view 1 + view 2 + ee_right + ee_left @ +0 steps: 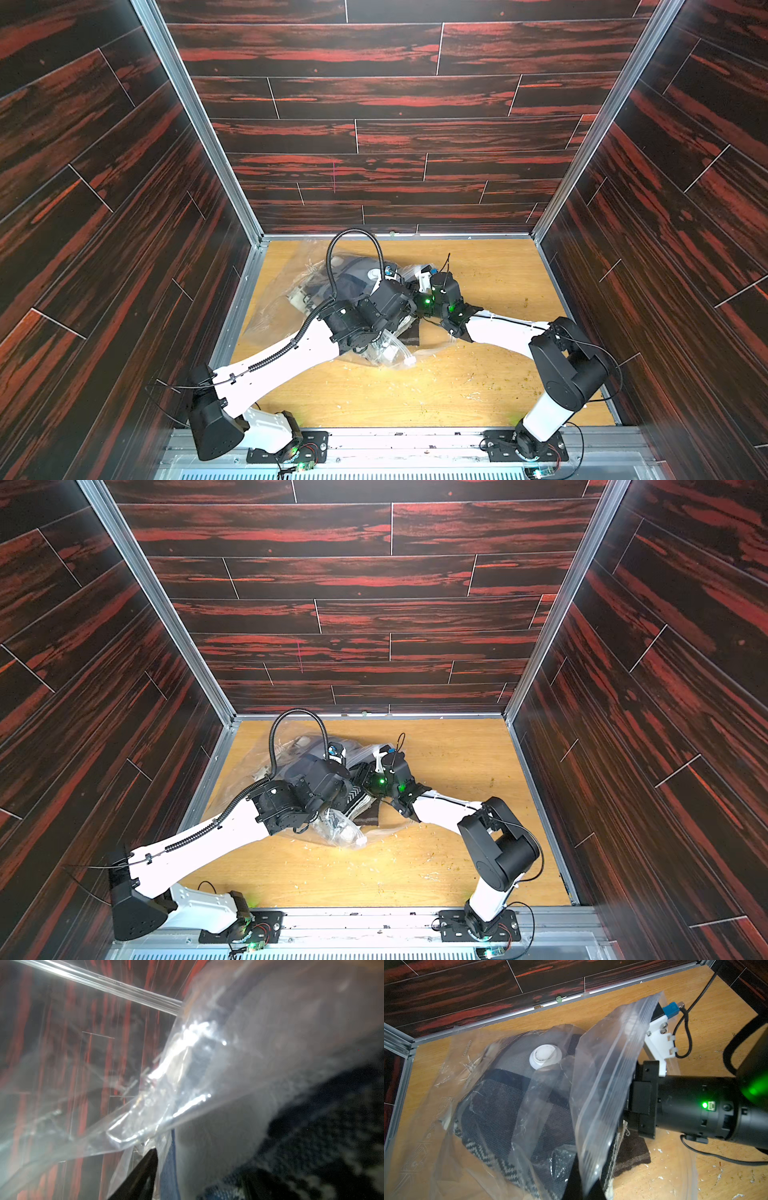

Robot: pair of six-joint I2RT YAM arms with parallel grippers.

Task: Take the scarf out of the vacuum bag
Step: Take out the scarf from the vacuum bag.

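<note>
The clear vacuum bag (278,307) (232,783) lies crumpled on the wooden table, its round white valve (545,1056) facing up. Inside it sits the scarf (500,1109), dark knit with pale zigzag bands. One brown corner (631,1153) of the scarf pokes out at the bag's mouth. My left gripper (581,1187) is shut on the bag's zip-seal edge (618,1076) and holds that flap up. My right gripper (201,1162) reaches into the mouth under the flap. Its fingers (145,1169) stand apart, with plastic and scarf fabric around them. Both top views hide the fingertips under the wrists.
Dark red wood-pattern walls with aluminium frame posts (199,120) close in three sides. The wooden table (478,374) carries crumbs and white scraps. A small white clip (409,360) lies at the bag's near end. The right arm's cable (685,1028) hangs beside the flap.
</note>
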